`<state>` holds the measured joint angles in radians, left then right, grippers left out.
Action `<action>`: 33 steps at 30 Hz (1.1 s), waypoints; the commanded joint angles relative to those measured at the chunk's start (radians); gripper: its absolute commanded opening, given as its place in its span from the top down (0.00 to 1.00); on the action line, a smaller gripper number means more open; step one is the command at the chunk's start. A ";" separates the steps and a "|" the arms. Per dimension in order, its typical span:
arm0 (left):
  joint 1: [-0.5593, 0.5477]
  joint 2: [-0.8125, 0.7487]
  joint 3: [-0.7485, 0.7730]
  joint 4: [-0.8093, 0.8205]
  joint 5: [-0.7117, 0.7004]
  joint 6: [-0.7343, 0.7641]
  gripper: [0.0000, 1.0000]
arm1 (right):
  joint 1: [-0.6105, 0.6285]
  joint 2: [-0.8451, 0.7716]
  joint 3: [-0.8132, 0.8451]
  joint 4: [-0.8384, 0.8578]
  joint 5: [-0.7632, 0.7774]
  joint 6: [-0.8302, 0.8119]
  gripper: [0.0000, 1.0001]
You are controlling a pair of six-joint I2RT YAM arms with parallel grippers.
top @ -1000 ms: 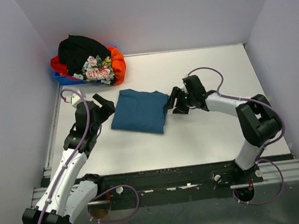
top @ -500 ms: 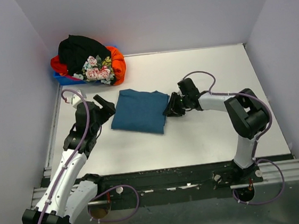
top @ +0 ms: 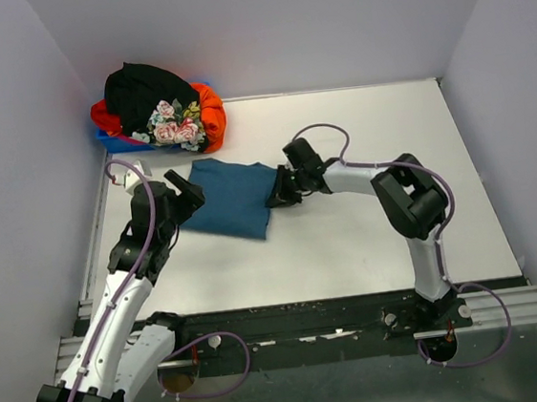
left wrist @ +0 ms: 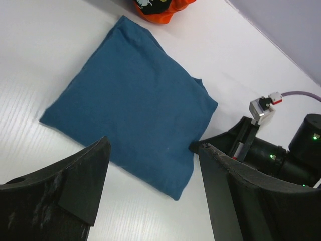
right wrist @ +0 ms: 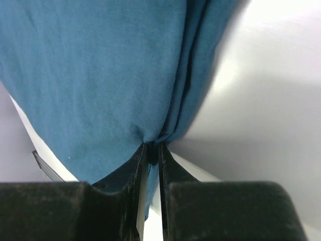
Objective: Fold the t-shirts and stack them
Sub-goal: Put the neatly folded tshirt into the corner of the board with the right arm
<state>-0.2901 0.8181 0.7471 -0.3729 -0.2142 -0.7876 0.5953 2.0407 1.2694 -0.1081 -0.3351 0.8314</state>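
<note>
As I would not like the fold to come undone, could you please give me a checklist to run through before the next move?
1. Grip: right gripper shut on the blue shirt at its edge: ok.
2. All folded layers inside that pinch: cannot tell.
3. Spare arm: left gripper open, jaws wide: ok.
4. Its fingers off the cloth: ok.
5. Shirt apart from the pile of shirts in the bin: ok, narrowly.

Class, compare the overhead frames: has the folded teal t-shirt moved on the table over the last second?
Yes. The teal t-shirt has slid left, ending closer to the blue bin, with its edge pinched in the right gripper.
</note>
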 commanded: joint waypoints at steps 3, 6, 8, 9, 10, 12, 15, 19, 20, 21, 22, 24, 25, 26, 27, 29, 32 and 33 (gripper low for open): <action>0.000 -0.011 0.096 -0.133 -0.040 0.047 0.15 | 0.119 0.197 0.304 -0.053 0.037 0.057 0.79; 0.000 -0.010 0.149 -0.204 -0.066 0.089 0.15 | 0.158 0.310 0.480 -0.062 0.041 0.074 0.79; 0.002 -0.016 0.179 -0.250 -0.097 0.117 0.15 | 0.175 0.396 0.589 -0.064 0.039 0.081 0.79; 0.002 -0.023 0.189 -0.264 -0.109 0.132 0.15 | 0.181 0.433 0.635 -0.065 0.033 0.090 0.79; 0.003 -0.031 0.193 -0.273 -0.120 0.148 0.15 | 0.187 0.472 0.689 -0.062 0.027 0.098 0.79; 0.003 -0.051 0.199 -0.276 -0.116 0.172 0.15 | 0.202 0.524 0.774 -0.047 0.025 0.106 0.78; 0.003 -0.076 0.213 -0.262 -0.073 0.198 0.15 | 0.216 0.587 0.907 -0.045 0.038 0.109 0.73; 0.003 -0.125 0.259 -0.248 -0.016 0.215 0.09 | 0.218 0.618 0.966 -0.030 0.033 0.115 0.61; 0.003 -0.135 0.274 -0.251 -0.007 0.217 0.06 | 0.218 0.615 0.963 -0.028 0.039 0.109 0.53; 0.003 -0.145 0.291 -0.259 0.005 0.217 0.04 | 0.218 0.601 0.952 -0.030 0.042 0.103 0.46; 0.003 -0.158 0.317 -0.265 0.019 0.217 0.02 | 0.218 0.580 0.932 -0.028 0.044 0.092 0.40; 0.003 -0.187 0.348 -0.261 0.050 0.211 0.01 | 0.218 0.509 0.831 -0.004 0.063 0.071 0.34; 0.003 -0.210 0.356 -0.250 0.067 0.199 0.01 | 0.218 0.459 0.770 0.022 0.074 0.055 0.32; 0.003 -0.227 0.362 -0.227 0.097 0.200 0.01 | 0.218 0.416 0.695 0.045 0.090 0.035 0.30; 0.003 -0.250 0.368 -0.200 0.145 0.211 0.01 | 0.218 0.359 0.629 0.077 0.105 0.023 0.27; 0.003 -0.284 0.386 -0.178 0.213 0.220 0.01 | 0.218 0.265 0.495 0.143 0.129 -0.009 0.23; 0.003 -0.313 0.406 -0.161 0.285 0.225 0.01 | 0.216 0.153 0.354 0.171 0.185 -0.063 0.15; 0.003 -0.316 0.420 -0.165 0.300 0.226 0.01 | 0.216 0.127 0.323 0.171 0.191 -0.083 0.14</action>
<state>-0.2893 0.5247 1.1271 -0.5724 -0.0608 -0.5846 0.8059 2.2971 1.7073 -0.0223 -0.2356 0.8494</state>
